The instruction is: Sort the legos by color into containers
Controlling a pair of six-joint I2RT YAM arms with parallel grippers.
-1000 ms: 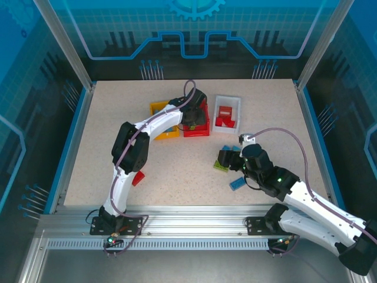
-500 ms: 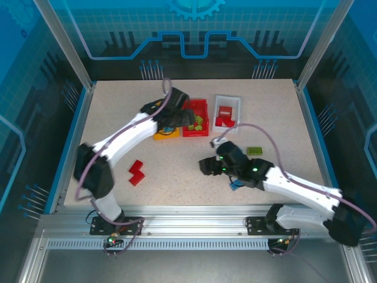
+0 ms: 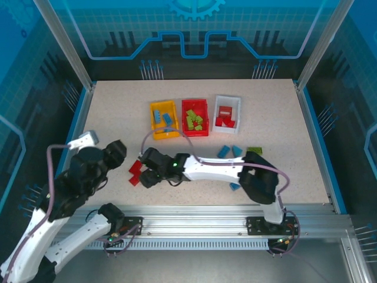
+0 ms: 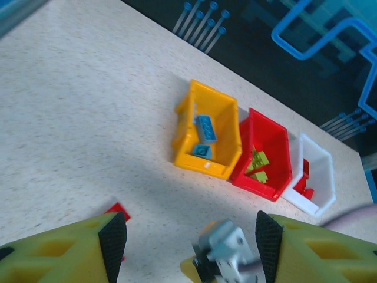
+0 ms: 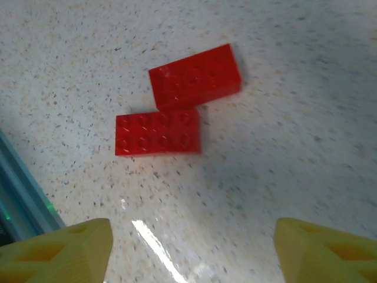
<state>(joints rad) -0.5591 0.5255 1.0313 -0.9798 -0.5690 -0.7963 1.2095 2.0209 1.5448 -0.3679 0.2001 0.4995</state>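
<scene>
Bare table rings the red legos; right arm lies beside

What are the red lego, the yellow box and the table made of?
The red lego looks like hard plastic: molded studs, even color, slight sheen. The yellow box seems plastic too: thin, smooth, glossy walls. The table looks like speckled laminate, maybe stone; its surface reflects light.
</scene>
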